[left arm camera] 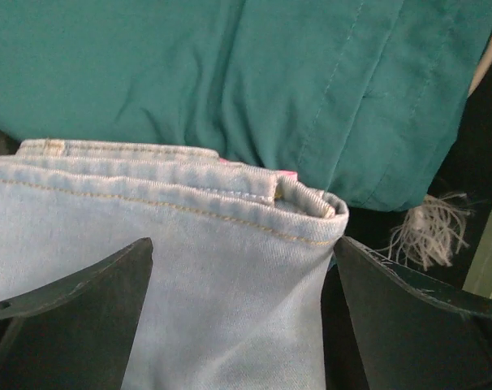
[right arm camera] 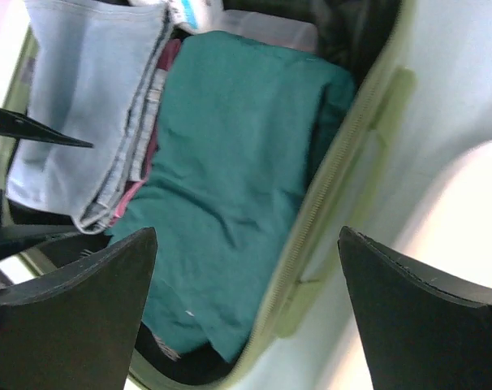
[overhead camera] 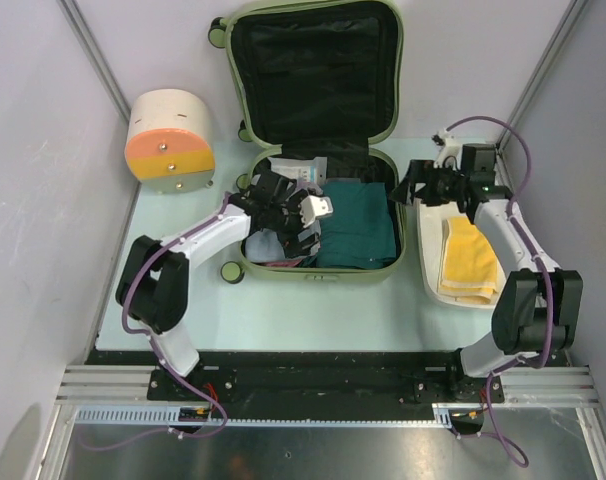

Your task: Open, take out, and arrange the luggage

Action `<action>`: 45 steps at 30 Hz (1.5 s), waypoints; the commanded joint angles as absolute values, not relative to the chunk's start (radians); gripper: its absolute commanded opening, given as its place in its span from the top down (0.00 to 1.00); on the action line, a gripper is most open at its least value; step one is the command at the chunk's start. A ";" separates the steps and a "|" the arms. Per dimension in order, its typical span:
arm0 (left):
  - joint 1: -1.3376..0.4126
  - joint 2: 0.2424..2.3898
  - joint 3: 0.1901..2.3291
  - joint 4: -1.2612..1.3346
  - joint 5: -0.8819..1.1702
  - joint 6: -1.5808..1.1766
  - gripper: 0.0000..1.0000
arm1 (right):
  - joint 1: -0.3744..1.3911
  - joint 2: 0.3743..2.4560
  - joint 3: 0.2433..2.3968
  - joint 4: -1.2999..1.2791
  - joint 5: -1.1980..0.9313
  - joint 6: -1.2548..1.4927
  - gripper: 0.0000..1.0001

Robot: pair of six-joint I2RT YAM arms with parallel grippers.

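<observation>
The pale olive-green luggage (overhead camera: 318,270) lies open, its black-lined lid (overhead camera: 313,70) leaning back. Its base holds a folded teal garment (overhead camera: 358,225) and folded light-blue jeans (overhead camera: 268,245) at the left. My left gripper (overhead camera: 283,215) is down in the left part of the case; in the left wrist view it (left arm camera: 242,325) is open, with its jaws standing either side of the jeans' (left arm camera: 189,211) folded edge. My right gripper (overhead camera: 423,185) hovers open and empty by the case's right rim (right arm camera: 343,162), looking over the teal garment (right arm camera: 238,162).
A white oval basin (overhead camera: 428,270) with a yellow towel (overhead camera: 468,260) stands right of the case, under the right arm. A cream-and-orange drum container (overhead camera: 170,140) stands at the back left. White packets (overhead camera: 308,172) lie at the back of the case's base.
</observation>
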State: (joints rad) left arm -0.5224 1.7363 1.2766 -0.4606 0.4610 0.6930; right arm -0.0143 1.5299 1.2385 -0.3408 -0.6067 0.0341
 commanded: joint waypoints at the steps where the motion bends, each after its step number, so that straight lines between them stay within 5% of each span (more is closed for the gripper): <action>1: -0.532 1.743 1.316 -0.460 0.564 0.741 0.02 | 0.067 1.562 1.267 -0.278 -0.548 0.202 0.01; 4: -0.538 1.758 1.308 -0.460 0.552 0.747 0.09 | 0.133 1.592 1.267 -0.259 -0.531 0.264 0.00; 10: -0.509 1.798 1.361 -0.434 0.532 0.661 0.48 | 0.242 1.646 1.267 -0.213 -0.555 0.305 0.00; 14: -0.463 1.761 1.359 -0.414 0.555 0.626 0.86 | 0.290 1.687 1.267 -0.184 -0.552 0.342 0.01; 17: -0.433 1.709 1.342 -0.405 0.595 0.615 0.97 | 0.314 1.719 1.267 -0.131 -0.580 0.390 0.04; 34: -0.351 1.638 1.290 -0.396 0.640 0.620 1.00 | 0.440 1.937 1.350 0.094 -0.661 0.614 0.14; 45: -0.350 1.629 1.278 -0.391 0.655 0.635 1.00 | 0.479 2.060 1.465 0.014 -0.588 0.658 0.08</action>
